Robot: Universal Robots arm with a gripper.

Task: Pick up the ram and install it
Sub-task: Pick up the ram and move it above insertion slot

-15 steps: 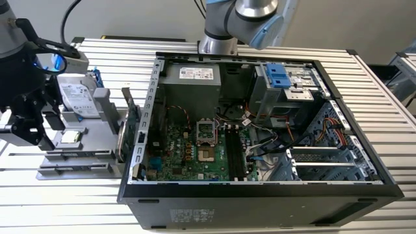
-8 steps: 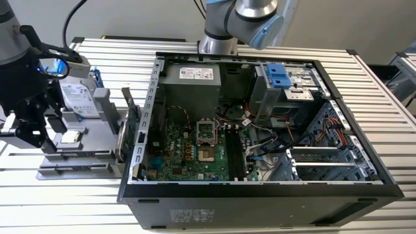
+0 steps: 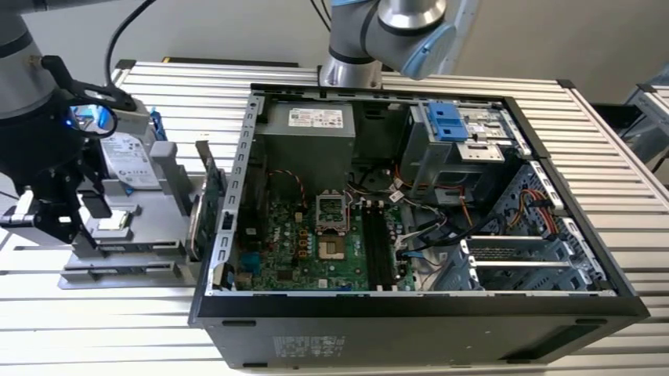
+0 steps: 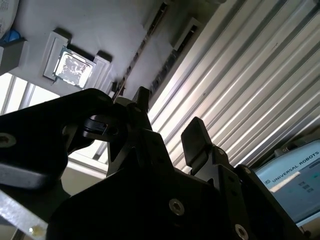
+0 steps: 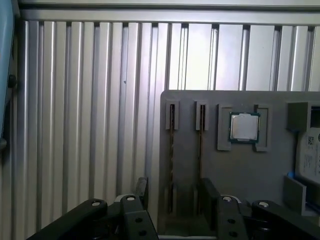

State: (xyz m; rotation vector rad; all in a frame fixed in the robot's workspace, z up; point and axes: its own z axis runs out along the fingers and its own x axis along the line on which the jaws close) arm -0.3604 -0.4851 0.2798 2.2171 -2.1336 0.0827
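Fingertips [image 5: 143, 192] of the gripper [image 5: 175, 200] hang spread and empty above the ram [image 5: 171, 150], standing edge-on in its grey holder [image 5: 250, 170] slot: pickup stage, I reckon, needing jaws squared on that thin edge.

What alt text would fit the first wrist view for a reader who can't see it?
The open gripper hangs near a grey holder on a ribbed metal table; framed between its fingers are two narrow slots that seem to hold ram edge-on. A square processor chip sits beside them.

Robotics lab: slatted aluminium bench [image 3: 619, 160], opened PC tower [image 3: 418, 333], robot arm [image 3: 403, 31]
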